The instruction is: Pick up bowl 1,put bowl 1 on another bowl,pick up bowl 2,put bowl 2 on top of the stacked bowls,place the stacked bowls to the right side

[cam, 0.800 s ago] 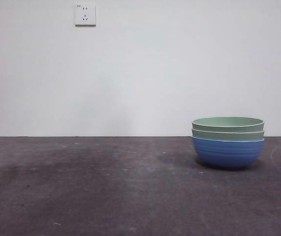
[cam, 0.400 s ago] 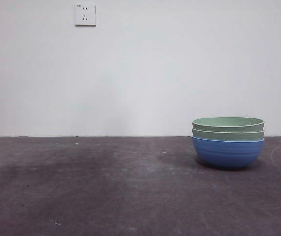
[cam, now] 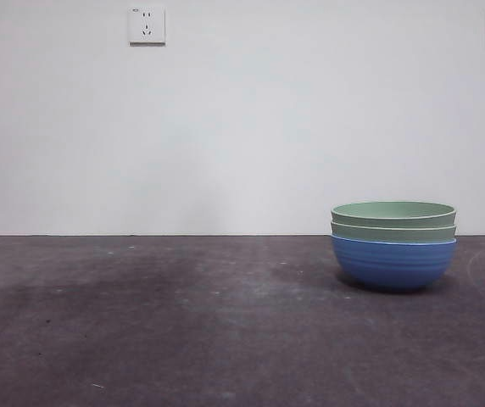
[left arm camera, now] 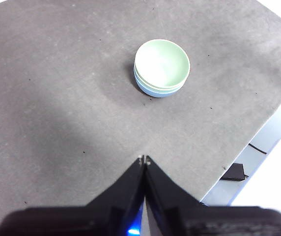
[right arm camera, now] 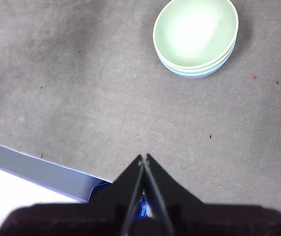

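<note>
1. The stacked bowls (cam: pixel 393 244) sit on the table (cam: pixel 183 322) at about 3 o'clock from the table's middle in the front view: another bowl (cam: pixel 393 263), the blue one, at the bottom, with two pale green bowls nested in it. The top green bowl (cam: pixel 393 209) sits level, and the rims look parallel.
2. From above, the stack (left arm camera: pixel 161 67) looks concentric; only a thin blue edge shows under the green rims. No tilt visible.
3. Left gripper (left arm camera: pixel 144 159): jaws pressed together, tips meeting, holding nothing. It sits well apart from the stack, which lies at roughly 12 o'clock from its tips.
4. Right gripper (right arm camera: pixel 144 157): jaws likewise pinched together, empty. The stack (right arm camera: pixel 195 37) lies at about 1 o'clock from its tips, well clear.
5. Neither arm shows in the front view. My read: stacking and placement look done, with both arms parked.
6. Risks from here, as I judge them:
   - Any further approach with jaws this narrow would push a rim instead of gripping it, and the nested bowls could slide or tip.
   - A sweep past the stack on the right could knock it toward the table edge (left arm camera: pixel 238 142).
7. Wall sockets (cam: pixel 147 25) irrelevant.
</note>
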`<move>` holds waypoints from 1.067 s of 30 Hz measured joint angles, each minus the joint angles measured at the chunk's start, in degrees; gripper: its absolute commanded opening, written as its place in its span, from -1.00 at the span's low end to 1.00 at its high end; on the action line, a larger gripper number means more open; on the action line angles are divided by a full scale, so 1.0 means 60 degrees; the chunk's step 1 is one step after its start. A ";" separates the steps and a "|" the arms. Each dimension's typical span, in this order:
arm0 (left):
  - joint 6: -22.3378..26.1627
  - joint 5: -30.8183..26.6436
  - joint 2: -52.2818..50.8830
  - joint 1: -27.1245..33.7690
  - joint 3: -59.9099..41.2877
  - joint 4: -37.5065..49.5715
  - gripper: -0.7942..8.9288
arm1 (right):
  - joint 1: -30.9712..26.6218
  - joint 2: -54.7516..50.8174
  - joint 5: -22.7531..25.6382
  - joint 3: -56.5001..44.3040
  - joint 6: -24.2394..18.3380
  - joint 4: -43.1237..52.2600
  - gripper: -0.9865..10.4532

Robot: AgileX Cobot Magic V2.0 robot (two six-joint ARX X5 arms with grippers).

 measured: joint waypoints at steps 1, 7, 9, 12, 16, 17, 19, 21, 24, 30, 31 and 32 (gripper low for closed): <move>0.0000 0.0000 0.0000 0.0000 0.0000 0.0000 -0.84 | 0.0000 0.0000 0.0000 0.0000 0.0000 0.0000 -0.82; 0.0000 0.0000 0.0000 0.0000 0.0000 0.0000 -0.84 | 0.0000 0.0000 0.0000 0.0000 0.0000 0.0000 -0.82; 0.0000 0.0000 0.0000 0.0000 0.0000 0.0000 -0.84 | 0.0000 0.0000 0.0000 0.0000 0.0000 0.0000 -0.82; 0.0004 -0.0004 0.0000 0.0000 0.0000 0.0000 -0.84 | 0.0000 0.0000 0.0000 0.0000 0.0000 0.0000 -0.82; 0.0321 -0.0189 -0.0127 0.0291 -0.0007 0.0011 -0.84 | 0.0000 0.0000 0.0000 0.0000 0.0000 -0.0004 -0.82; 0.0444 -0.0189 -0.0273 0.0521 -0.0040 0.0168 -0.84 | 0.0000 0.0000 0.0004 0.0000 0.0000 -0.0004 -0.82; 0.0678 -0.0182 -0.0561 0.0936 -0.0044 0.0918 -0.84 | 0.0000 -0.0004 0.0000 0.0000 0.0000 -0.0004 -0.82; 0.0943 -0.0117 -0.0987 0.1443 -0.0044 0.1960 -0.84 | 0.0000 0.0000 0.0000 0.0000 0.0000 0.0000 -0.82; 0.1151 0.0251 -0.1690 0.2146 -0.0240 0.3071 -0.84 | 0.0000 0.0000 0.0000 0.0000 0.0000 -0.0004 -0.82; 0.1286 0.0430 -0.3541 0.3636 -0.2528 0.5982 -0.84 | 0.0000 0.0000 0.0004 0.0000 0.0000 -0.0004 -0.82; 0.1293 0.0426 -0.3850 0.3807 -0.3031 0.6451 -0.84 | 0.0000 0.0000 0.0000 0.0000 0.0000 0.0000 -0.82; 0.1304 0.0426 -0.4218 0.3982 -0.3672 0.6983 -0.84 | 0.0000 0.0000 0.0004 0.0000 0.0000 -0.0004 -0.82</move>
